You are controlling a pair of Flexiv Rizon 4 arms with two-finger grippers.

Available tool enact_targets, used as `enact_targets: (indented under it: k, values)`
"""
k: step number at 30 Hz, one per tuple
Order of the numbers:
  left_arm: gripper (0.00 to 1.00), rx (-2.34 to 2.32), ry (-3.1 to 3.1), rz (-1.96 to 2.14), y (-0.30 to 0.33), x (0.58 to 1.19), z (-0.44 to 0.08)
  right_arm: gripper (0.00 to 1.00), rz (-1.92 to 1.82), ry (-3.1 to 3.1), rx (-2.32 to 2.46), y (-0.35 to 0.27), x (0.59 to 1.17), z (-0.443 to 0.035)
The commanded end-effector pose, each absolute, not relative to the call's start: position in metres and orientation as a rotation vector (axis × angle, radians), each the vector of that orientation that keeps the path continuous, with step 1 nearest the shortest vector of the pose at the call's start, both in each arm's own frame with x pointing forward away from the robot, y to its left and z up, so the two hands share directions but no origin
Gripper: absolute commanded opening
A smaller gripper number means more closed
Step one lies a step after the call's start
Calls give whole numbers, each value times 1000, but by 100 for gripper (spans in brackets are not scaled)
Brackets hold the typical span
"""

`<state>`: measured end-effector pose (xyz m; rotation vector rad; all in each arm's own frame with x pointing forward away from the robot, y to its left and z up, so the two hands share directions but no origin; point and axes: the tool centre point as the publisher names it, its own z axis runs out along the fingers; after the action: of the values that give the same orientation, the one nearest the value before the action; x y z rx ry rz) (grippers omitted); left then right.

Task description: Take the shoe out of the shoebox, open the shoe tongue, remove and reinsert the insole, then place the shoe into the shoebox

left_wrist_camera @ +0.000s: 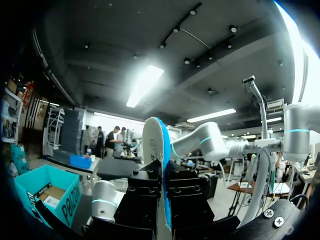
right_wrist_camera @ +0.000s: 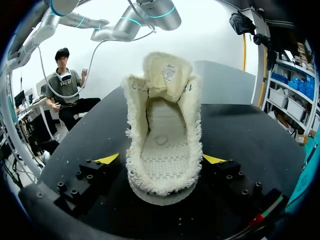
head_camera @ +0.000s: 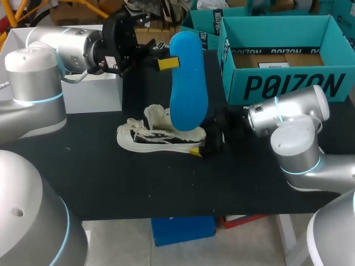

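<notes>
The surface [head_camera: 111, 177] is black and matte, flecked with small pale specks. A white box [head_camera: 93, 94] stands on its far left part.

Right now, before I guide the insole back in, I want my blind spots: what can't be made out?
Head view: the blue insole hides the shoe's heel opening.
Left wrist view: the shoe is out of frame; the left gripper's own finger blocks hide its yellow tips.
Right wrist view: the raised tongue hides the shoe's toe.
</notes>
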<state>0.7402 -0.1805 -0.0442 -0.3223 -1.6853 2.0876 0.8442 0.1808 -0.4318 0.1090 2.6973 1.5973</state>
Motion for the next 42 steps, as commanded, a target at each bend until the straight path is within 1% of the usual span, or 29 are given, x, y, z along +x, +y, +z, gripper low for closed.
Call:
enact_targets:
  k: [1,6,13,21,32,42]
  values:
    - [0,-319,-1690,2091,-181,739,-45,100,1426,2839,110,170,844,-416]
    - [0,-319,-1690,2091,-181,739,-45,100,1241,2960,125,155,843,-402]
    - [0,-319,-1690,2091,-181,739,-45,100,1079,3048,127,146,845,-386]
    - [0,-319,-1690,2091,-181,739,-45,100,879,3176,66,152,851,-378]
    - [0,-319,-1690,2091,-181,739,-45,100,489,3262,93,156,858,-367]
    - [0,-319,-1690,2091,-181,739,-45,100,255,3293,100,165,859,-363]
